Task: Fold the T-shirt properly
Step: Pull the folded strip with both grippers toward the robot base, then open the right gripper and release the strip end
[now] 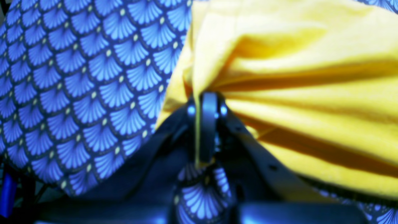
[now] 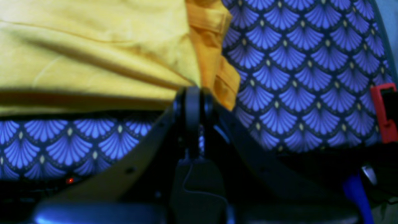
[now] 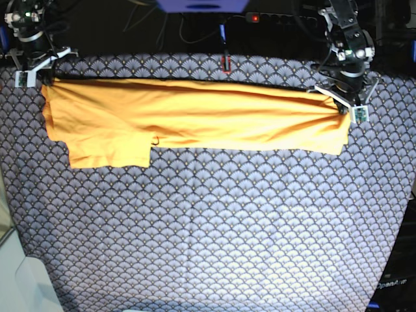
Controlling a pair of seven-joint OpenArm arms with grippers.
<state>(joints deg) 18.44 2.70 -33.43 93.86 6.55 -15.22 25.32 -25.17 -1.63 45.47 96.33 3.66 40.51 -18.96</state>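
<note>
The yellow-orange T-shirt (image 3: 195,117) is stretched in a long band across the far side of the table, one sleeve hanging down at the left. My left gripper (image 3: 342,107), at the right of the base view, is shut on the T-shirt's right end. Close up, the left gripper (image 1: 206,99) pinches a bunch of the yellow T-shirt (image 1: 295,77). At the left of the base view, my right gripper (image 3: 45,77) is shut on the T-shirt's left corner. In its own view, the right gripper (image 2: 192,93) clamps the T-shirt (image 2: 93,56) near a hem.
The blue-grey scallop-patterned tablecloth (image 3: 208,227) covers the whole table. A red clip (image 2: 384,112) sits at the table's edge near my right gripper. Cables and a dark box lie behind the far edge.
</note>
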